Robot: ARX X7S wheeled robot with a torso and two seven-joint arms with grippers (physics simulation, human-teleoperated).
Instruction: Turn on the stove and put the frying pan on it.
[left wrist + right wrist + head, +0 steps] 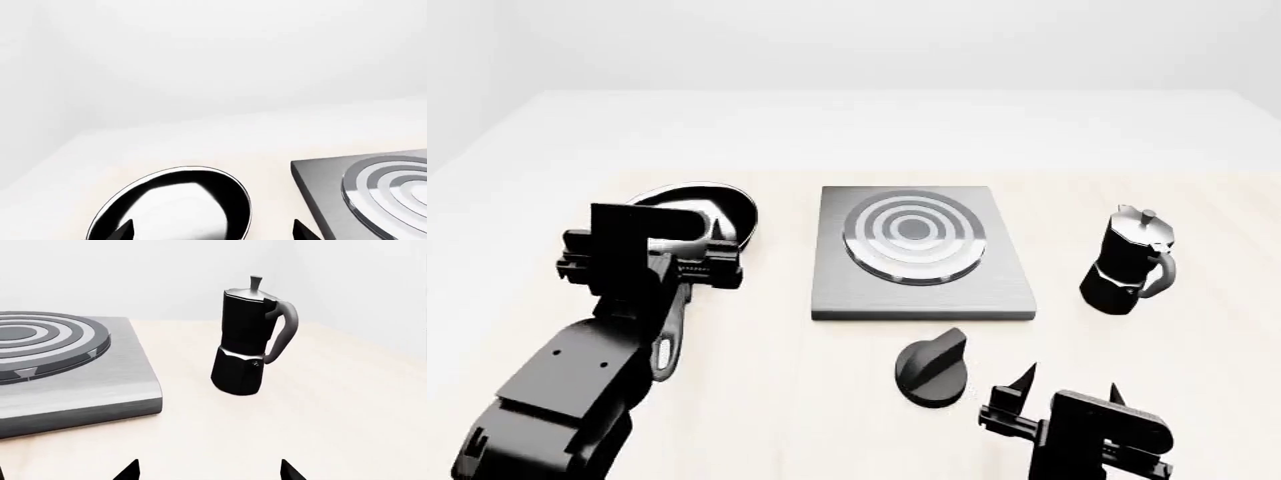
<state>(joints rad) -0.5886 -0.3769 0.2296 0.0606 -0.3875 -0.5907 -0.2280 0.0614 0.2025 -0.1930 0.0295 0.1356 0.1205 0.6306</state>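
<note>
The frying pan [694, 200] lies left of the stove, its black handle [669, 345] pointing toward me. My left gripper [723, 238] hovers over the place where handle meets bowl. In the left wrist view its open fingertips flank the pan's shiny bowl [177, 205], holding nothing. The stove [921, 285] is a grey square plate with a ringed burner [913, 235]. Its black knob [934, 368] sits in front of it. My right gripper [1069, 382] is open just right of the knob. The right wrist view shows the stove's corner [80, 400] but not the knob.
A black moka pot [1128, 262] stands upright to the right of the stove, also seen in the right wrist view as the moka pot [250, 340]. The pale tabletop [827, 400] stretches to a far edge near the white wall.
</note>
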